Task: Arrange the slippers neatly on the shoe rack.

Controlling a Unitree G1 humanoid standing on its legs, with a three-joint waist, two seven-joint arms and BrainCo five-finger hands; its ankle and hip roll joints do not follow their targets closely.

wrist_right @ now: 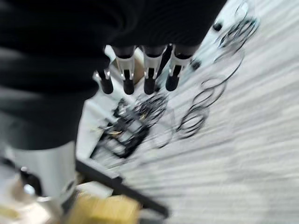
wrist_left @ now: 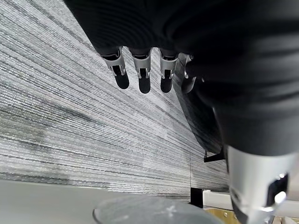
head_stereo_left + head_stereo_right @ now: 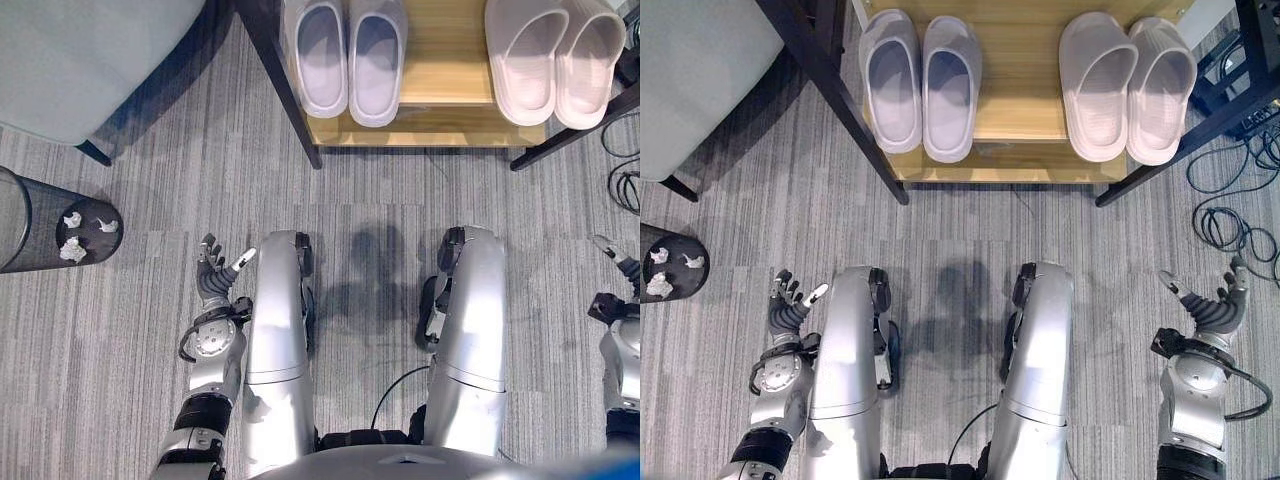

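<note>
The left hand (image 3: 788, 303) hangs low at the robot's side above the grey carpet (image 3: 950, 220), palm down, fingers loosely spread and holding nothing. The right hand (image 3: 1212, 308) is the same on the other side, fingers relaxed and empty. Ahead of both, well apart from either hand, the wooden shoe rack (image 3: 1025, 120) with its dark legs carries two pairs of slippers: a pale lilac pair (image 3: 920, 85) side by side on the left part of the shelf, and a pinkish-white pair (image 3: 1127, 85) on the right part, touching each other. A dark mesh bin (image 3: 45, 225) with crumpled paper stands off to the left, near a grey seat (image 3: 80, 60).
</note>
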